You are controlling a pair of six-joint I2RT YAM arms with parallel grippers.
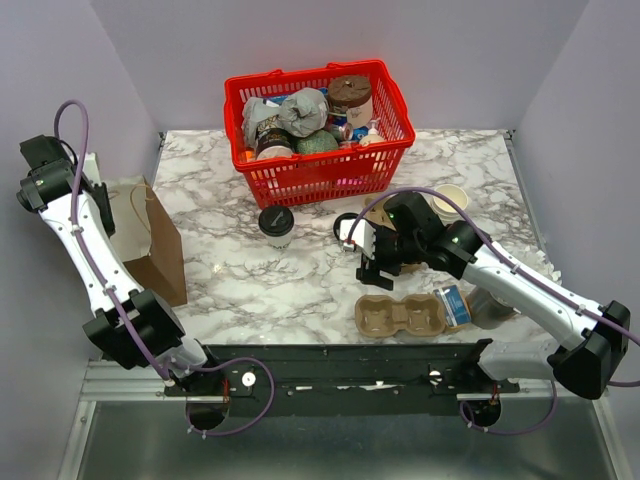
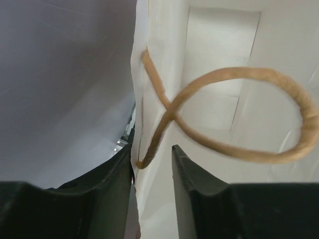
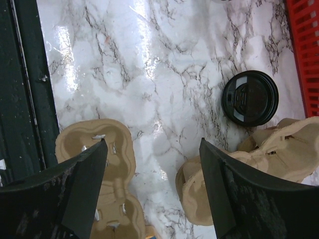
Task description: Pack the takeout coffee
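Takeout coffee (image 1: 276, 225) stood unpacked, centre tabletop (image 1: 250, 290); my left gripper (image 2: 152, 149) straddled the nine o'clock paper bag (image 1: 150, 250), pinch unclear; right gripper (image 3: 152, 142) gaped empty.

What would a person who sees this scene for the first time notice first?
First, the red basket, crammed with goods, at the back. In front of it the takeout coffee stands upright on the marble table; at the left stands a brown paper bag, its wall between the fingers of the left gripper.
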